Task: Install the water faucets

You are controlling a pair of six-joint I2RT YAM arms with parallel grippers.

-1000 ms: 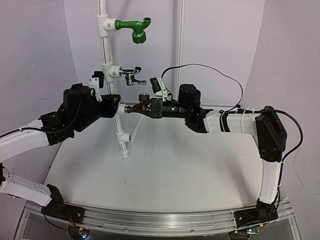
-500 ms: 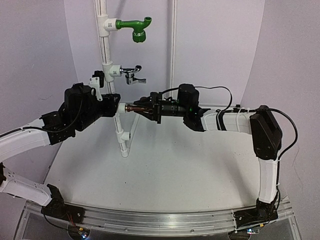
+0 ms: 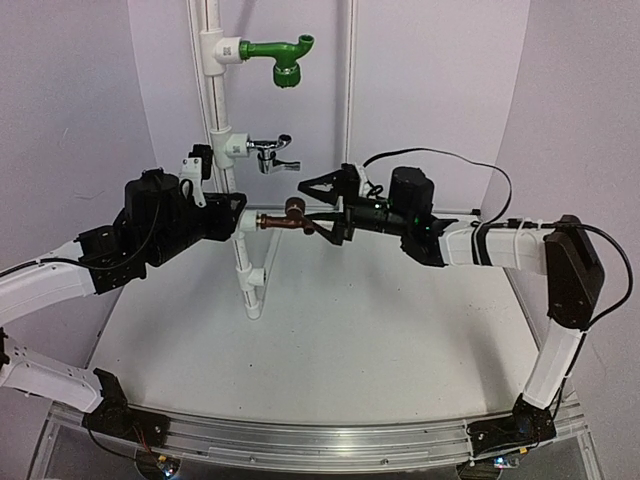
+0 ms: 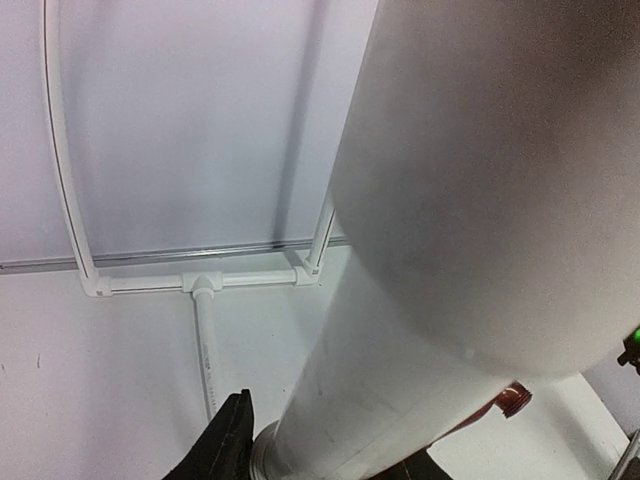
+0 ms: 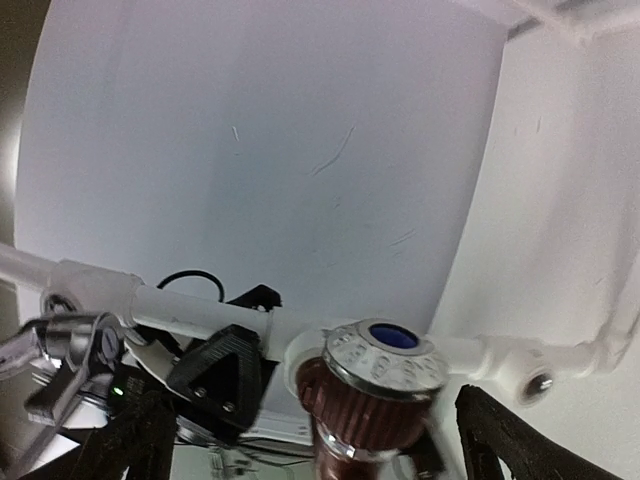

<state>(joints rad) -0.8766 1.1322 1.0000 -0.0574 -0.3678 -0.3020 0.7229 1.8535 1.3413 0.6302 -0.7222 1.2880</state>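
The dark reddish-brown faucet juts sideways from the lower tee of the upright white pipe. Its round knob with a blue centre shows in the lower middle of the right wrist view. My right gripper is open, its fingers standing apart on either side of the faucet without touching it. The chrome faucet sits in the tee above. My left gripper is shut on the white pipe just left of the brown faucet, with a black finger showing beside the pipe.
A green faucet sticks out of the top tee. White pipework lies flat on the table behind the upright. A black cable loops over my right arm. Purple walls close in the back and sides.
My right gripper has opened and drawn back to the right off the brown faucet, which stays in the tee. The left gripper keeps its hold on the pipe.
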